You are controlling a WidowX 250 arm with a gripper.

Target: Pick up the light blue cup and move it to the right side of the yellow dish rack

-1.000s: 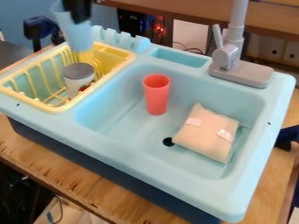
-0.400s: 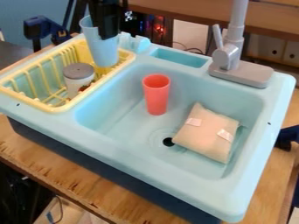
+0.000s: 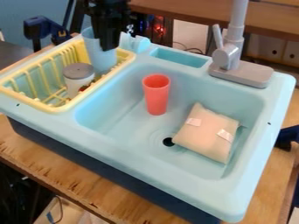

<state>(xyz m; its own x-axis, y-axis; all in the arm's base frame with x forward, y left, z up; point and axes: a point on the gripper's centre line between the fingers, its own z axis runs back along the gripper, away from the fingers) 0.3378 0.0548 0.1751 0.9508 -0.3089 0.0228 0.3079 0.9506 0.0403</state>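
Observation:
The black gripper is at the upper left over the back right part of the yellow dish rack. It is shut on the rim of a light blue cup, whose lower part is down inside the rack. To the cup's left in the rack stands a white container with a grey lid. A red cup stands upright in the light blue sink. Right of it lies a beige taped packet, near the dark drain hole.
A grey faucet rises from the sink's back right edge. Small upright slots stand behind the rack's right end, with a shallow recess beside them. The sink unit rests on a wooden table.
The gripper and light blue cup have moved right and then down, from the rack's back left part to its back right corner. The other objects have stayed put.

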